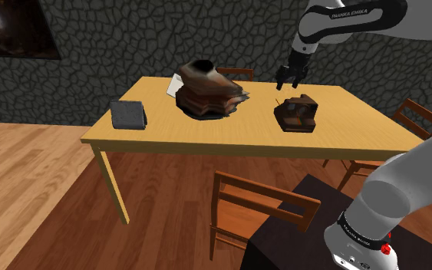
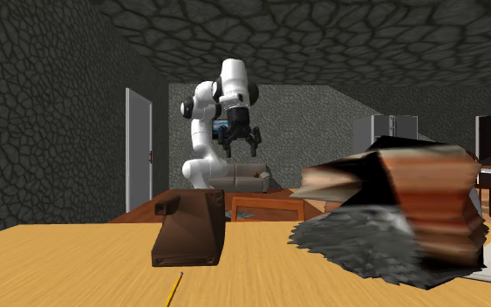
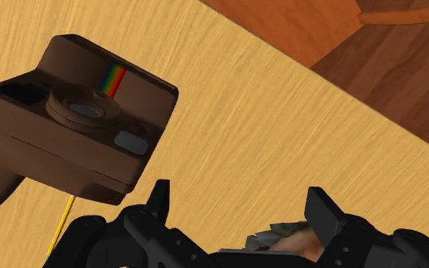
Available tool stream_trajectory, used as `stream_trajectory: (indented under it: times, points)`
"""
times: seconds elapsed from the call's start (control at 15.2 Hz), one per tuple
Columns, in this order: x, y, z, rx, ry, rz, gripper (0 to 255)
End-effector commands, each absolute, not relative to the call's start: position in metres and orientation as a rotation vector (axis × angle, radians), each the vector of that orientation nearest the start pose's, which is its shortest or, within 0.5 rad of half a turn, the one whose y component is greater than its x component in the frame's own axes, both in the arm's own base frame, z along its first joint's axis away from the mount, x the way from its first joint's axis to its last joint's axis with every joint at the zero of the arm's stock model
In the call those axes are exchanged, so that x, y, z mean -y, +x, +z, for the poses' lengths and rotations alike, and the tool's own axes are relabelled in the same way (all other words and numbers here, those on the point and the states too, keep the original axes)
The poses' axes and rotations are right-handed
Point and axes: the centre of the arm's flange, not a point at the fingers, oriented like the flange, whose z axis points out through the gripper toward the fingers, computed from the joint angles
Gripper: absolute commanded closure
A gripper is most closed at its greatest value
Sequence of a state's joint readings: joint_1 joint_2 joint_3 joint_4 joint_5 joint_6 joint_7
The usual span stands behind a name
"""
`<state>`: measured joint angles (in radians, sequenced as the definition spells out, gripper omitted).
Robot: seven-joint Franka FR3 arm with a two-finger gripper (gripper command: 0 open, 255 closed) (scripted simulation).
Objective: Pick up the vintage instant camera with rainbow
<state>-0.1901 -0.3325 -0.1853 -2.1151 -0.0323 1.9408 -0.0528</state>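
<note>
Gripper [image 1: 287,79] is hanging in the air over the wooden table [image 1: 229,144], with its two black fingers [image 3: 158,199] standing well apart and clasping nothing. In the wrist view, tabletop and the edge of a ragged brown and grey pile are showing in the gap between them.

Reading the shoulder view from left to right, a dark grey pouch [image 1: 128,115] is lying near the table's left end and a ragged brown and grey pile [image 1: 206,92] is sitting around the middle. The brown instant camera [image 1: 297,113] is resting on the tabletop toward the right, well apart from the pile. The gripper is hovering above the camera and a little to that view's left of it, not touching it.

The wrist view is making the offset plain. The camera, with its rainbow stripe [image 3: 113,78] and lens showing, is lying wholly outside the gap, beyond one finger. A thin yellow pencil [image 3: 62,221] is reaching out from the camera's edge, whether touching it or passing under it I cannot tell. The camera's broad face is running at a slant to the line joining the fingertips. I am therefore judging that the coming move is calling for a sideways shift to bring the gap over the body, then a small wrist turn to square the fingers across it, and only then a descent. Closing from this spot would be catching only air.
</note>
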Motion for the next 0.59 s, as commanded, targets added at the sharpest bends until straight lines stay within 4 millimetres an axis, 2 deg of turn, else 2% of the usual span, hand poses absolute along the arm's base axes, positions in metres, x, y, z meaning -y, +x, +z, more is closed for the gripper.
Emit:
stream_trajectory:
  times: [0.0,0.53]
  points:
    - [0.212,0.441,0.561,-0.559,-3.079,-0.247,0]
    - [0.315,0.450,0.535,-0.859,-2.981,-0.250,0]
